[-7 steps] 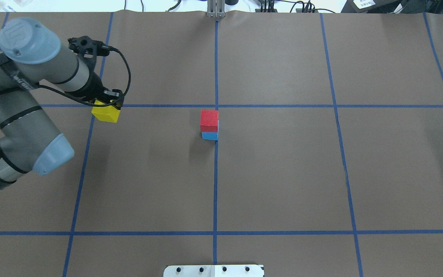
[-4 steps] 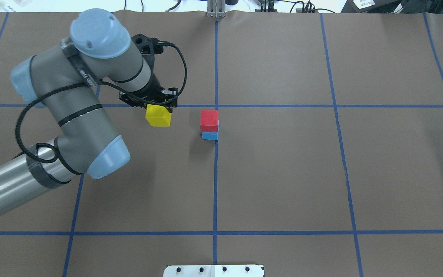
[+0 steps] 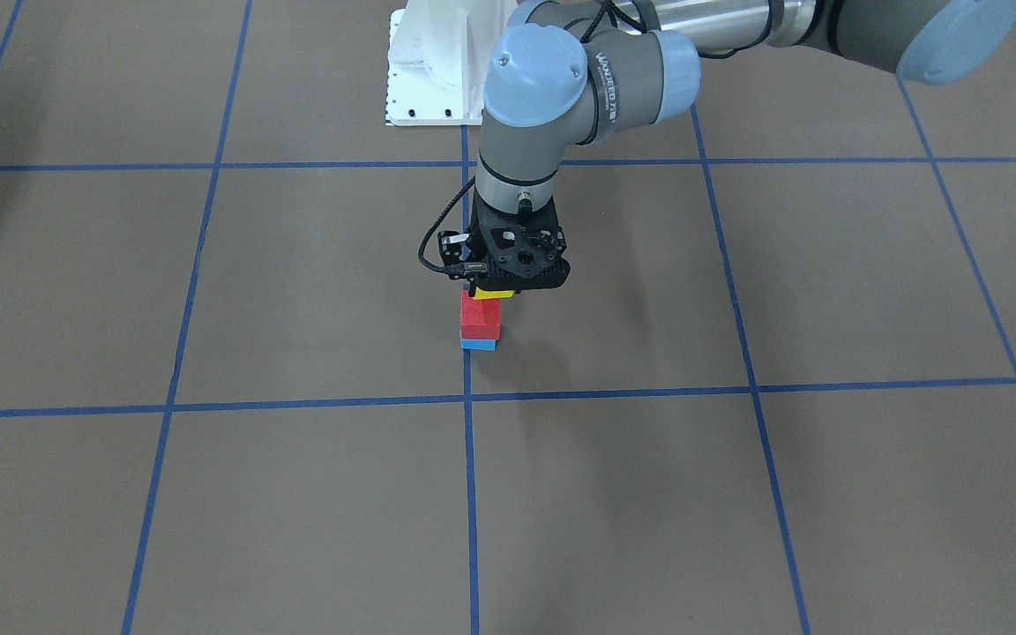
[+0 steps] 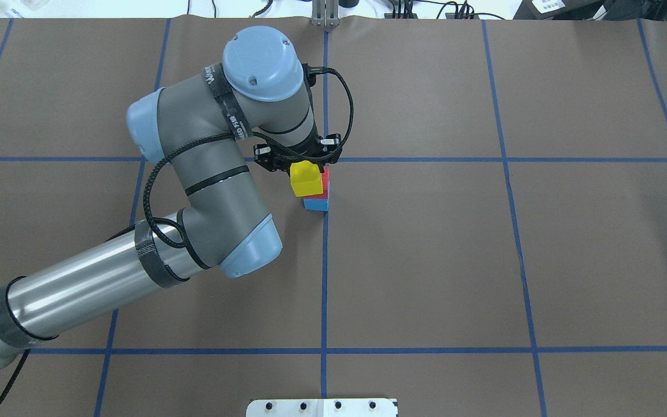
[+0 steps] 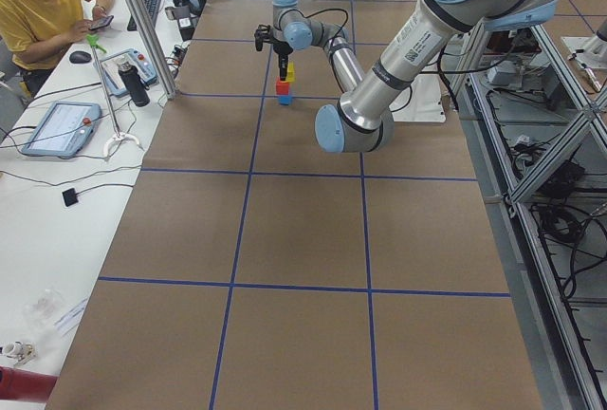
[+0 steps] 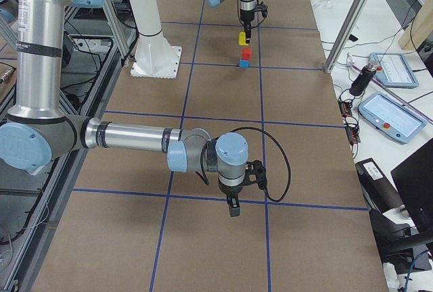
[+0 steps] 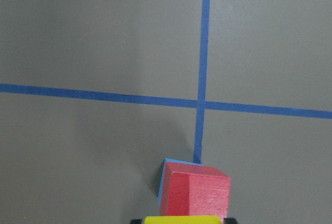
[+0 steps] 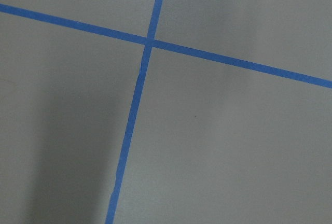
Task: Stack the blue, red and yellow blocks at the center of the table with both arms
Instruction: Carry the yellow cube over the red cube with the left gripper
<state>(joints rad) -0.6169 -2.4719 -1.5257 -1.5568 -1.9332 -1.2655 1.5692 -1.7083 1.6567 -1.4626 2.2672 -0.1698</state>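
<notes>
Left gripper (image 4: 304, 166): its two fingers pinch the yellow block (image 4: 305, 180) from either side and point straight down. I read the yellow block as hanging over the red block (image 3: 481, 315), set slightly off from it; the right side view shows a small gap between the two. The red block sits on the blue block (image 3: 478, 343), which rests on the table (image 4: 426, 260) just beside a tape crossing (image 7: 199, 103) near the table's centre. The left arm (image 4: 212, 174) reaches in, bent at the elbow. The right gripper (image 6: 233, 209) hangs low over bare table, well apart from the stack; I cannot tell how its fingers are set.
</notes>
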